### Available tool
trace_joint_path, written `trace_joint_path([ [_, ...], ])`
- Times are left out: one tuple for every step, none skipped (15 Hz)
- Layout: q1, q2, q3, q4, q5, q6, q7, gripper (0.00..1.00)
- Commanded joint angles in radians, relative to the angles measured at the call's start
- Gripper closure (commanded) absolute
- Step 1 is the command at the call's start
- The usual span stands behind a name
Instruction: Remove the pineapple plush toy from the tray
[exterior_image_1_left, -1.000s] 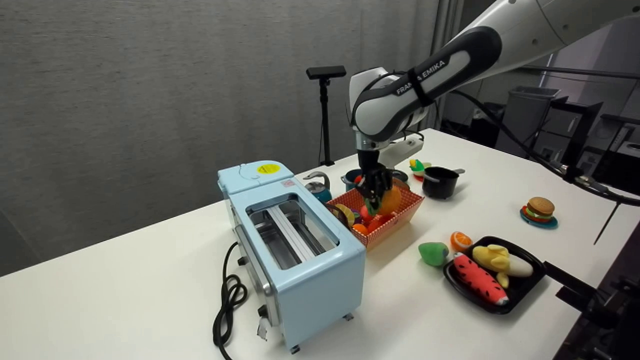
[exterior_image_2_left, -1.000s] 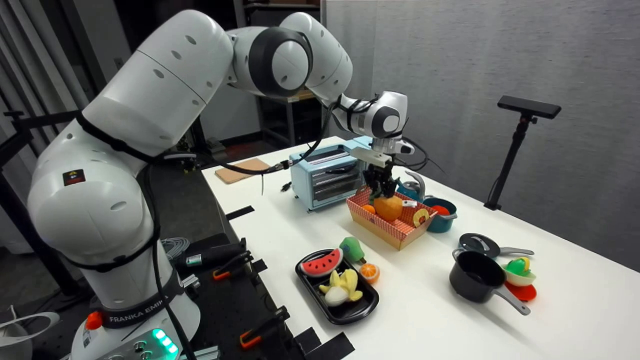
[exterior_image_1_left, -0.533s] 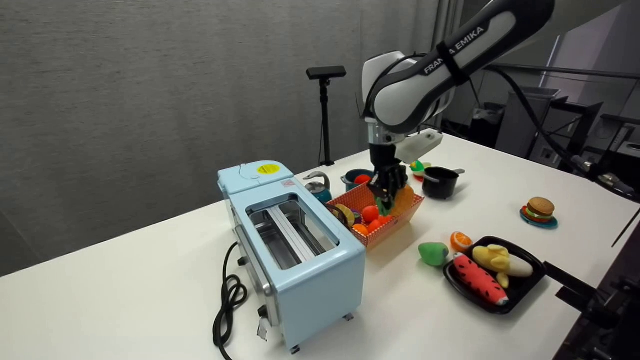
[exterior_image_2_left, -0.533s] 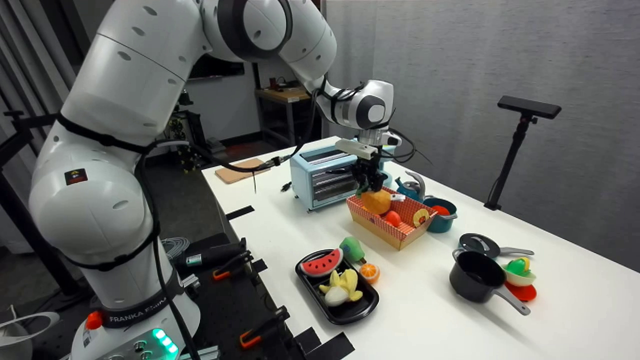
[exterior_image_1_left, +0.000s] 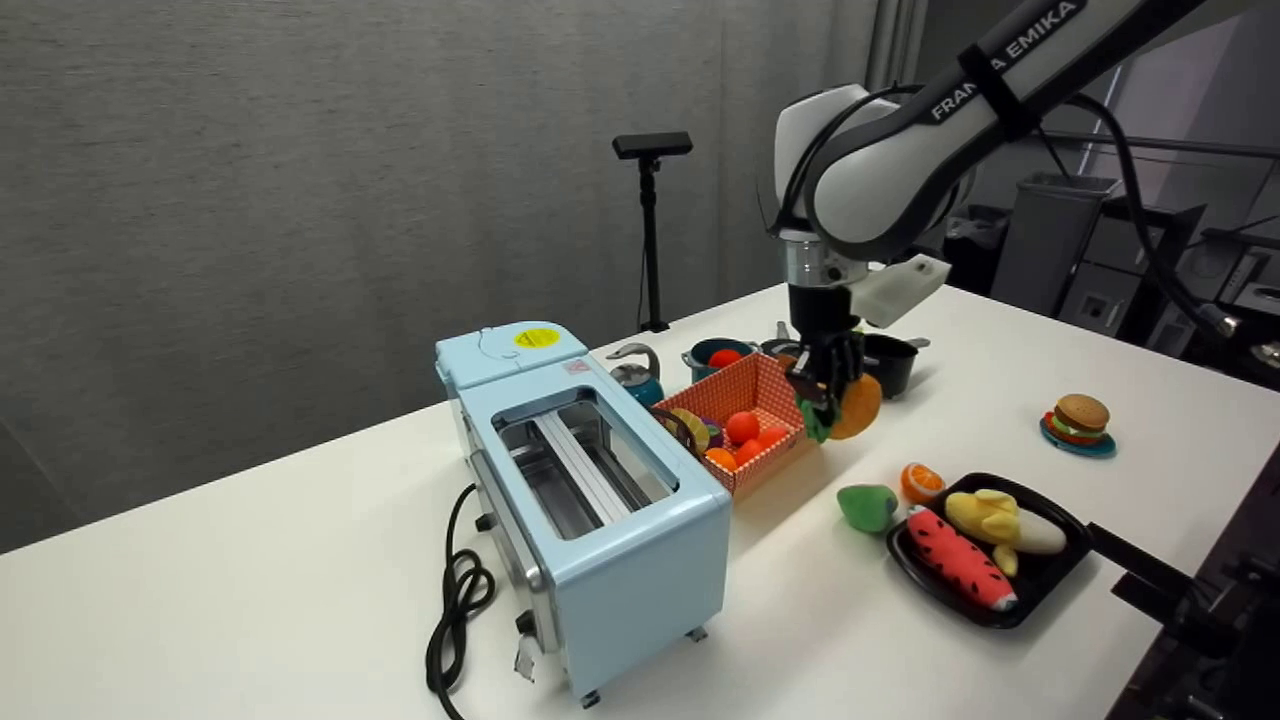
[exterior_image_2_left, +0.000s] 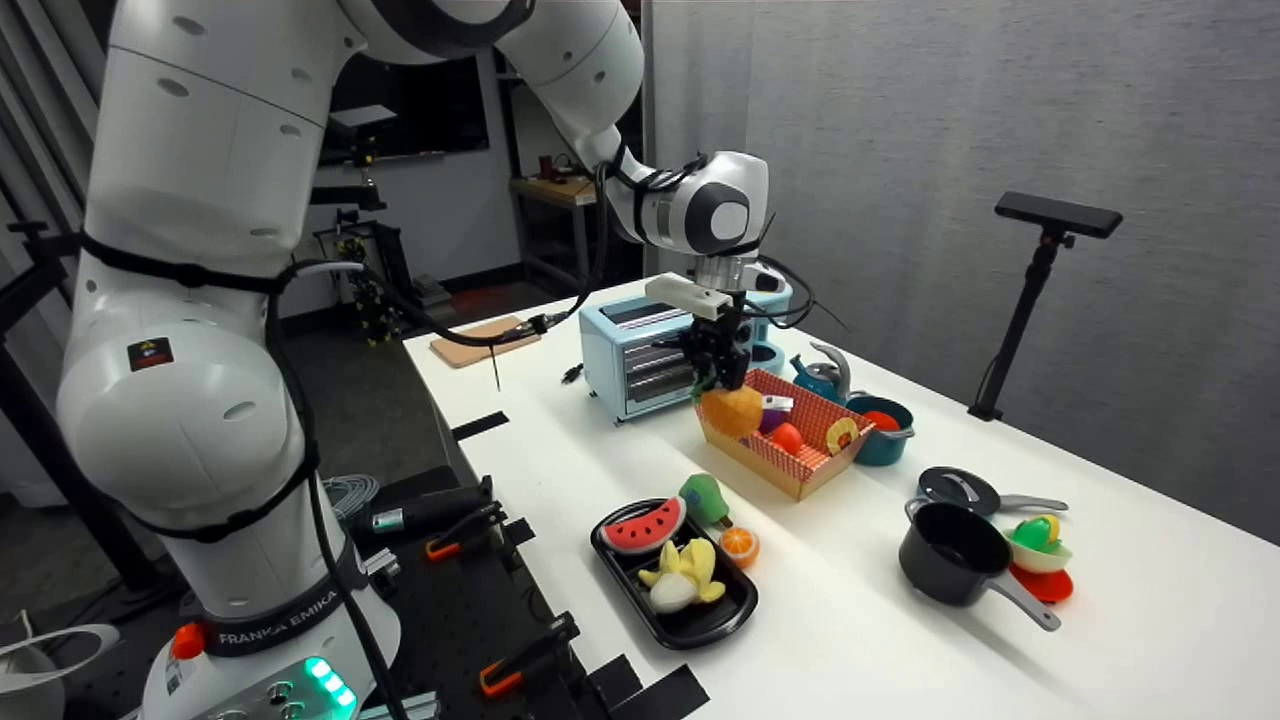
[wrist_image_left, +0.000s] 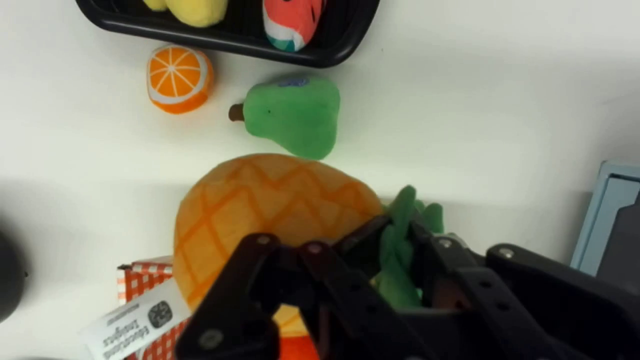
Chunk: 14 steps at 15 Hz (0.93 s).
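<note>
Your fingers (wrist_image_left: 363, 245) clench the pineapple plush toy (wrist_image_left: 270, 200) by its leaves (wrist_image_left: 398, 250). It hangs below them, seemingly outside the tray (exterior_image_2_left: 760, 462); set-down remains.

White arm (exterior_image_2_left: 205, 190), black end effector (wrist_image_left: 397, 242).

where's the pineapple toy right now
In an exterior view, the gripper holds the pineapple toy right of the toaster, at the right edge of the tray.

“FRAN…A EMIKA” marks the arm (exterior_image_1_left: 950, 140), upper right, “FRANKA EMIKA” the base (exterior_image_2_left: 275, 622), “Educational Insights” the tag (wrist_image_left: 134, 318) on the pineapple plush toy (wrist_image_left: 280, 200).
</note>
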<state>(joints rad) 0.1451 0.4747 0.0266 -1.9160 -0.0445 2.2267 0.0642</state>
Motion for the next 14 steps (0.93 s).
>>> trace_joint_path([
  [-0.013,-0.055,-0.006,-0.093,-0.02,0.013,0.023,0.97],
  [-0.013,-0.049,-0.011,-0.1,-0.026,0.004,0.027,0.97],
  [-0.01,-0.041,-0.019,-0.107,-0.037,0.0,0.039,0.97],
  [-0.01,-0.036,-0.025,-0.113,-0.042,-0.007,0.044,0.97],
  [-0.01,-0.032,-0.029,-0.123,-0.043,-0.009,0.052,0.97],
  [-0.013,-0.03,-0.031,-0.131,-0.039,-0.01,0.057,0.97],
  [-0.016,-0.031,-0.031,-0.141,-0.03,-0.01,0.061,0.97],
  [-0.018,-0.033,-0.031,-0.151,-0.024,-0.008,0.065,0.97],
  [-0.018,-0.037,-0.031,-0.162,-0.023,-0.005,0.071,0.64],
  [-0.017,-0.04,-0.03,-0.172,-0.022,-0.002,0.078,0.62],
  [-0.016,-0.044,-0.029,-0.181,-0.021,0.002,0.085,0.56],
  [-0.015,-0.046,-0.028,-0.188,-0.02,0.005,0.091,0.47],
  [-0.015,-0.049,-0.026,-0.196,-0.018,0.01,0.095,0.4],
  [-0.014,-0.049,-0.024,-0.201,-0.017,0.011,0.099,0.34],
])
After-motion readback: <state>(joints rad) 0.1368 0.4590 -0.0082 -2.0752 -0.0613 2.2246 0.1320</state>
